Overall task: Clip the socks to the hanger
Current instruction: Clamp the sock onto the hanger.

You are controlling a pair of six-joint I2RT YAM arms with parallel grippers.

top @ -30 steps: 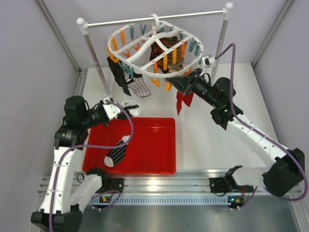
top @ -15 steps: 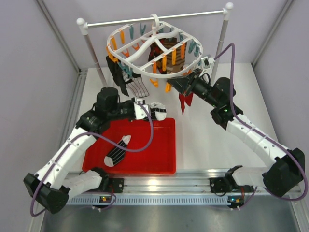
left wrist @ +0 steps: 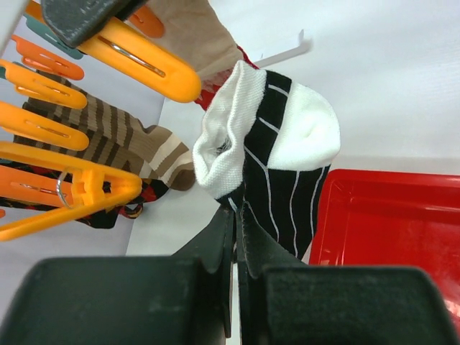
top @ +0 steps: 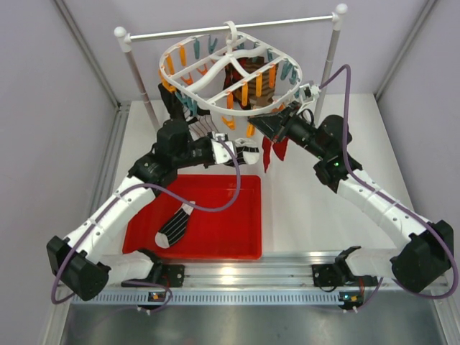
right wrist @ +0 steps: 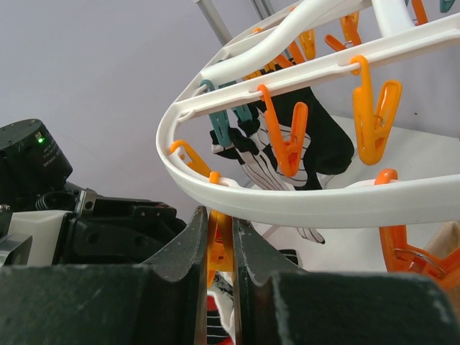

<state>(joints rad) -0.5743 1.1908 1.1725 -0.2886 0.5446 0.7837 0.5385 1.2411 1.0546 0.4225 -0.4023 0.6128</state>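
The white hanger [top: 210, 106] hangs from the rod, with orange and teal clips; its rim crosses the right wrist view [right wrist: 287, 205]. My left gripper [top: 237, 154] is shut on a black sock with thin white stripes and a white toe [top: 249, 153], and holds it just under the hanger's near edge; the sock is in the middle of the left wrist view [left wrist: 277, 165]. My right gripper [top: 272, 129] is shut on an orange clip [right wrist: 221, 241] under the rim. A second black striped sock [top: 175, 226] lies in the tray. A dark red sock [top: 274, 149] and a brown striped sock [left wrist: 122, 136] hang clipped.
A red tray [top: 237, 237] sits at the near left. The white rod [top: 230, 27] on two posts spans the back. Black socks [top: 176, 111] hang at the hanger's left. Grey walls close both sides.
My left arm has swung right and away from me, carrying the black striped sock from the tray's far left corner to under the hanger. The right arm has stayed on the clip.
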